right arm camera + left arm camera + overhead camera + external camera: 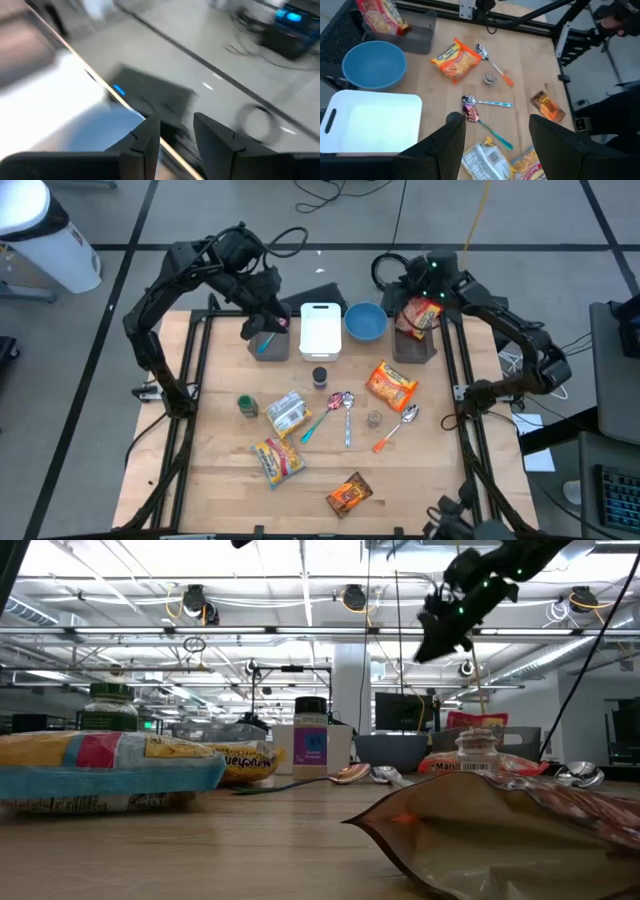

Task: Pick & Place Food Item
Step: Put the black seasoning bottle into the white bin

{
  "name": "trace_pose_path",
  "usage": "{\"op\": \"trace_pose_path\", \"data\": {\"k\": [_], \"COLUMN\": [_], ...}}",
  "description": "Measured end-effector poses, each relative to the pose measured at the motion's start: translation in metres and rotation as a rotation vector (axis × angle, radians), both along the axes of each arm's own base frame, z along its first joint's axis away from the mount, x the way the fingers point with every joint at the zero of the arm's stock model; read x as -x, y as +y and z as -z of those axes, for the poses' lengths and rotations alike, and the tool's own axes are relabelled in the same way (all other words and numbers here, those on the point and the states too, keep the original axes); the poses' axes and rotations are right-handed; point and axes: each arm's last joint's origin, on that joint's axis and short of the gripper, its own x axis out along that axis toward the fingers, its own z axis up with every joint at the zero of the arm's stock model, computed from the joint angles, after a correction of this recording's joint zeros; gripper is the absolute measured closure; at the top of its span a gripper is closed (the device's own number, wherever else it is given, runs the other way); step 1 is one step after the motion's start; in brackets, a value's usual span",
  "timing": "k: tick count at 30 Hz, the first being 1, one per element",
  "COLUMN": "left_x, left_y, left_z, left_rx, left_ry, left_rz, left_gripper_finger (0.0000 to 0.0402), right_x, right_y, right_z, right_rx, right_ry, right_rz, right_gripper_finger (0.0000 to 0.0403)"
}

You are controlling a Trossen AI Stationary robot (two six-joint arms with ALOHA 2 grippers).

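An orange-and-red food packet (422, 313) stands tilted inside the grey bin (415, 345) at the table's far right, its top sticking out above the rim; the left wrist view shows it too (382, 15). My right gripper (415, 280) hovers above and just beyond that bin, open, with nothing between its fingers (177, 140). It shows high up in the low view (435, 640). My left gripper (495, 145) waits open over the far left of the table, near a second grey bin (268, 343).
Between the bins lie a white bin and a blue bowl (365, 322). On the wood lie an orange noodle packet (392, 385), a silver packet (288, 413), a yellow packet (278, 460), a brown packet (349, 495), spoons (345, 412) and small jars (247, 406).
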Motion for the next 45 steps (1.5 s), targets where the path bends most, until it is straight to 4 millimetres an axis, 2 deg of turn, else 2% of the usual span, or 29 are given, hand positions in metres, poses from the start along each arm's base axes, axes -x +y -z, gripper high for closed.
{"op": "trace_pose_path", "data": {"k": [3, 6, 13, 17, 24, 30, 35, 39, 45], "left_x": [0.006, 0.011, 0.015, 0.029, 0.049, 0.084, 0.112, 0.129, 0.135], "left_y": [0.006, 0.011, 0.022, 0.022, 0.003, -0.028, -0.054, -0.070, -0.081], "left_z": [0.001, 0.002, 0.010, 0.018, 0.042, 0.072, 0.096, 0.115, 0.151], "left_rx": [0.028, 0.040, 0.075, 0.089, 0.114, 0.102, 0.127, 0.175, 0.251], "left_ry": [0.007, 0.010, 0.020, 0.028, -0.088, -0.112, -0.210, -0.304, -0.379], "left_rz": [0.009, 0.009, 0.010, -0.027, -0.111, -0.273, -0.373, -0.432, -0.436], "left_gripper_finger": [0.0172, 0.0172, 0.0172, 0.0172, 0.0172, 0.0172, 0.0172, 0.0172, 0.0172], "right_x": [-0.006, -0.016, -0.045, -0.062, -0.077, -0.084, -0.090, -0.099, -0.121], "right_y": [0.008, 0.017, 0.042, 0.058, 0.077, 0.089, 0.098, 0.105, 0.119], "right_z": [-0.014, -0.023, -0.029, -0.037, -0.047, -0.049, -0.050, -0.046, -0.036], "right_rx": [-0.037, -0.067, -0.131, -0.103, -0.079, -0.079, -0.075, -0.111, -0.172], "right_ry": [-0.185, -0.300, -0.396, -0.454, -0.543, -0.554, -0.565, -0.571, -0.579], "right_rz": [-0.067, -0.149, -0.271, -0.357, -0.442, -0.490, -0.524, -0.480, -0.538], "right_gripper_finger": [0.0287, 0.0287, 0.0287, 0.0287, 0.0287, 0.0287, 0.0287, 0.0287, 0.0286]}}
